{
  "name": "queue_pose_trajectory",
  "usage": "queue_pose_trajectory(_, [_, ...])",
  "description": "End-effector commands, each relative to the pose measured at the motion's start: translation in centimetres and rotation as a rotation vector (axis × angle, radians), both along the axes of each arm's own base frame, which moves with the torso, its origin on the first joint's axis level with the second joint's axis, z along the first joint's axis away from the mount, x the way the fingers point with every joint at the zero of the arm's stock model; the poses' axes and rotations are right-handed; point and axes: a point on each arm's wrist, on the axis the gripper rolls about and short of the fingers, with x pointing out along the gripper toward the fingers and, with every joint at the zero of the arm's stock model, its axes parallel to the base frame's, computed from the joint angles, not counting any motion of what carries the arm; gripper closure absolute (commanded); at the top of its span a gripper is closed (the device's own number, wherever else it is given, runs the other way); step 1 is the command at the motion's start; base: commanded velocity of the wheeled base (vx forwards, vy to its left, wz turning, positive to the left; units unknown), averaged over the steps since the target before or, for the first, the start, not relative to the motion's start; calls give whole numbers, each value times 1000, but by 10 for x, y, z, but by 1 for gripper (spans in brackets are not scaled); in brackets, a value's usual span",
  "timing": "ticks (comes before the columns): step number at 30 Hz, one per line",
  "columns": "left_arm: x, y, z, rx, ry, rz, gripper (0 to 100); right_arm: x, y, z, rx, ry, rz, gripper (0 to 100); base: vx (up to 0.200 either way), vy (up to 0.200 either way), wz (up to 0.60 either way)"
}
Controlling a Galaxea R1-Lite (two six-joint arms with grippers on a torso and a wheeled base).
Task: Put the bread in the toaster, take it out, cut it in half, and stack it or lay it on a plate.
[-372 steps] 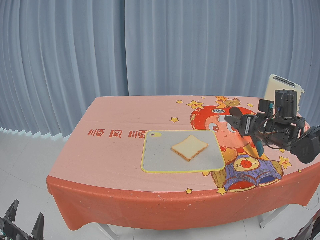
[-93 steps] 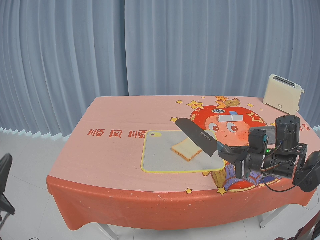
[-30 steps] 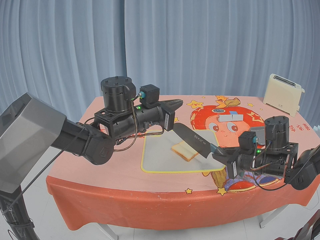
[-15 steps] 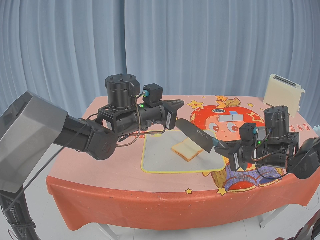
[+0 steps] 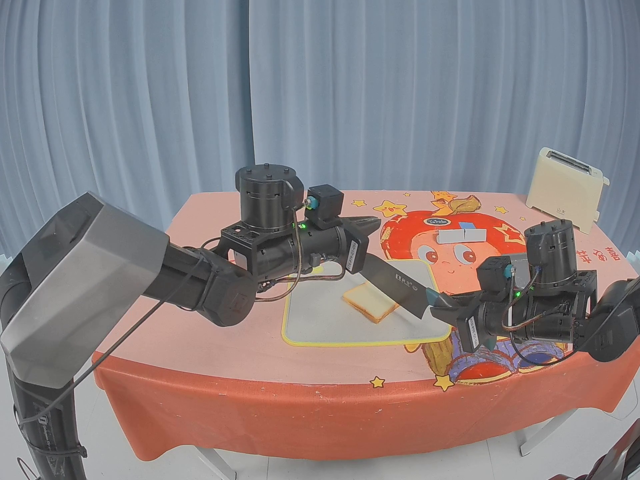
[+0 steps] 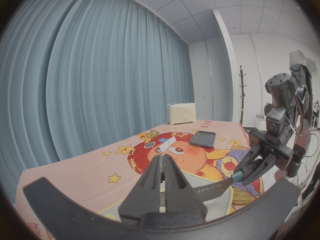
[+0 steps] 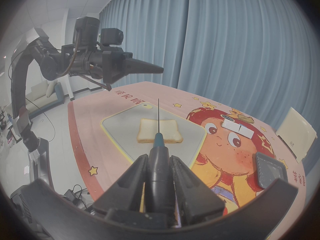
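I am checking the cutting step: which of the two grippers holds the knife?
The right gripper: its fingers clamp the knife handle. The left gripper is shut and empty.

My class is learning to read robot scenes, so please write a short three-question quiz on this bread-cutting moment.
1. True or false: the bread on the cutting board already lies in two separate halves.
2. What does the right gripper hold? A) the knife B) the bread C) nothing
3. Fill in: the left gripper has its fingers ___ (open or shut).
Key: 1 false; 2 A; 3 shut.
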Motion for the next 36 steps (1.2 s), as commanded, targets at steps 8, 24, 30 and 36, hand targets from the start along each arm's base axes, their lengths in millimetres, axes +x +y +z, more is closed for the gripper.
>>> queue_pose_trajectory(8, [7,-7,-29,50,30,-8,100,4,2,0,1,-8,-2,100,0,0,0])
queue_pose_trajectory(24, [10,-21,-32,42,16,-29,100,7,4,-7,-10,8,-3,100,0,0,0])
queue_pose_trajectory(30, [12,-26,-47,58,39,-33,100,7,4,-7,-9,9,-5,100,0,0,0])
queue_pose_trajectory(36, [12,-26,-52,63,44,-30,100,7,4,-7,-9,9,-5,100,0,0,0])
